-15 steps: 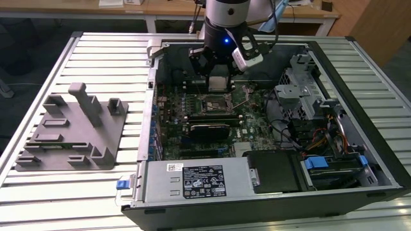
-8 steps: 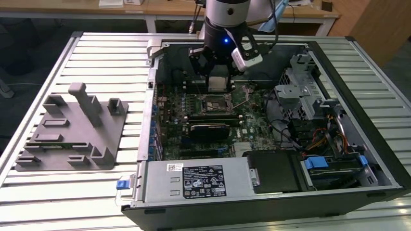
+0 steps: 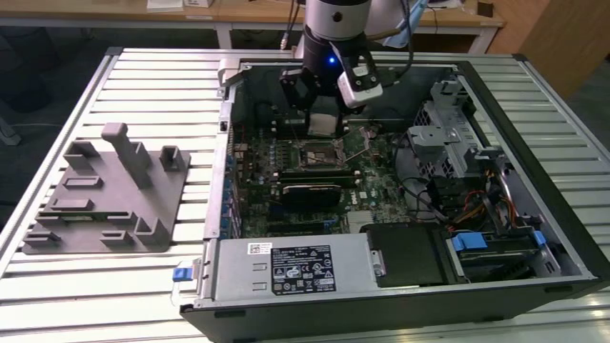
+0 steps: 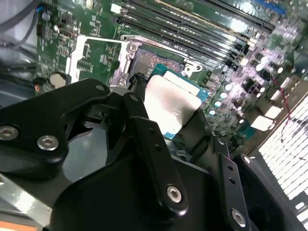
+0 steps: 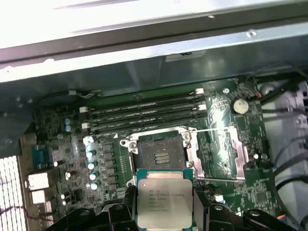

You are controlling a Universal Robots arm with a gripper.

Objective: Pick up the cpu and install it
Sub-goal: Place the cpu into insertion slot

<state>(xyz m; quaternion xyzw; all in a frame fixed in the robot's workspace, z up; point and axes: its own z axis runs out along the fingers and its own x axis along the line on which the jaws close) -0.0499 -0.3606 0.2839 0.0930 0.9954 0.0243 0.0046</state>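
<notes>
Silver-topped cpu [image 5: 164,199] sits pinched in my gripper [image 5: 164,209], held just above the open, empty socket [image 5: 161,153]. I judge the pickup done; seating the chip in that socket is not yet done.

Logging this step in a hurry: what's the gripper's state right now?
Gripper: shut on the cpu, held clear of the open socket.
</notes>
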